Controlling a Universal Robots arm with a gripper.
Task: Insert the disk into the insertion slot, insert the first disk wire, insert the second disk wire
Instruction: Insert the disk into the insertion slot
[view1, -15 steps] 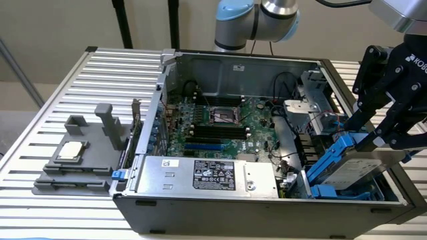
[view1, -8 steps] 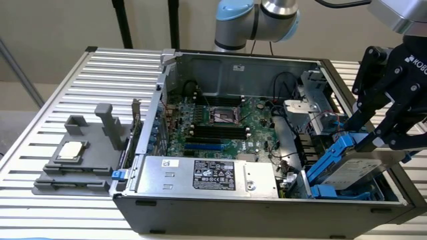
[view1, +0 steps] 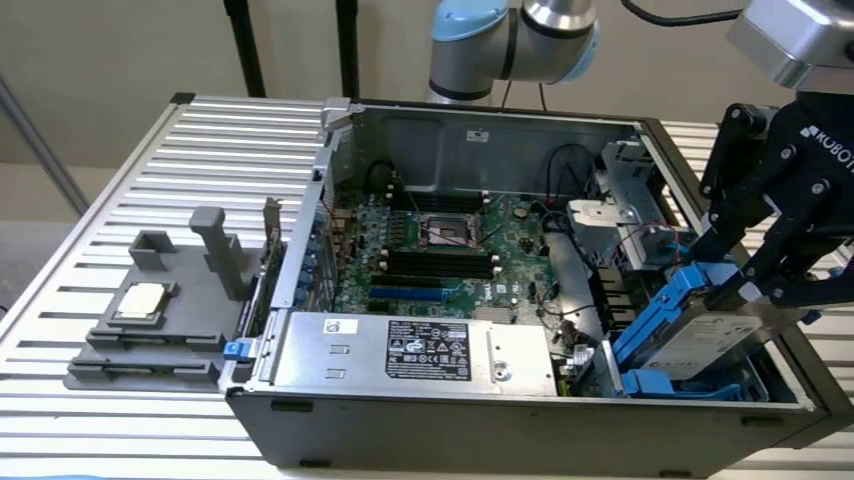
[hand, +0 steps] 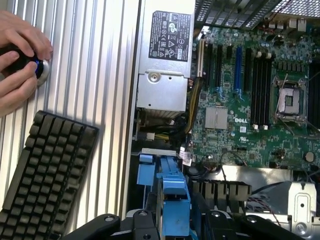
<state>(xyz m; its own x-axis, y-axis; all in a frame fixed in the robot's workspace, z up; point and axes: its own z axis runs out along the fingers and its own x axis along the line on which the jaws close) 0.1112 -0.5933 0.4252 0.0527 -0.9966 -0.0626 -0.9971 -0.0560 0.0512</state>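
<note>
One end effector (view1: 755, 298) clamping one disk (view1: 702, 345) (tilted), one keyboard (hand: 45, 175)

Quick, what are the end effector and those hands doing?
End effector: closed on the silver-grey disk in its blue plastic carrier.
Person's hands: gripping a small black-and-blue knob.

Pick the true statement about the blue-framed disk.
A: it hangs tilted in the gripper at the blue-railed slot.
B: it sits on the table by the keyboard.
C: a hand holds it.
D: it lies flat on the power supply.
A: the disk leans tilted, clamped by the gripper, its lower end at the blue-railed insertion slot.
</note>
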